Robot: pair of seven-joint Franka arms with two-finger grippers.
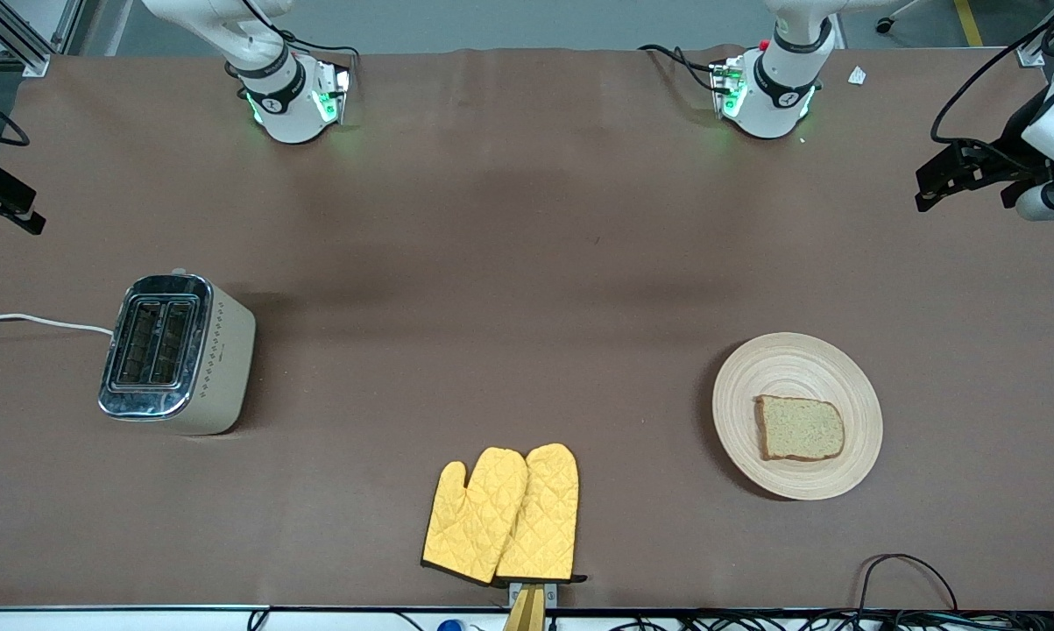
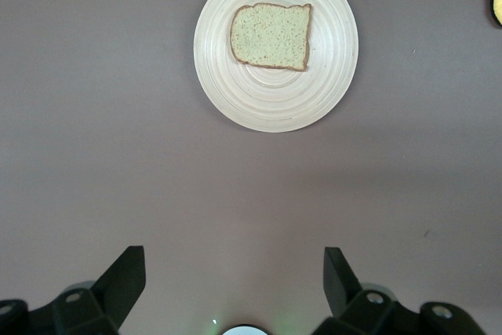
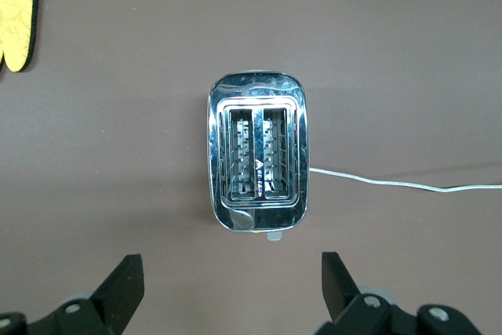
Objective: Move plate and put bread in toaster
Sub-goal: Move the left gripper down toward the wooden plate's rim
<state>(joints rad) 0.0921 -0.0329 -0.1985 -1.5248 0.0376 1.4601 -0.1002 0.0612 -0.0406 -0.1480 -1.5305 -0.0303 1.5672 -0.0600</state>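
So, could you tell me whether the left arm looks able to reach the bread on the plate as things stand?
Probably yes: the bread lies uncovered on the plate, bare table lies between it and the open left gripper, and the oven mitts sit well aside.

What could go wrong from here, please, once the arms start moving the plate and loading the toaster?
The bread lies loose and off-centre on the plate; a tilted or jerky lift by the left gripper, open above the table, could slide it off.

The toaster slots are narrow; a skewed slice could catch on the chrome top. The open right gripper waits above it.

The white cord trails toward the table edge; snagging it could shift the toaster.
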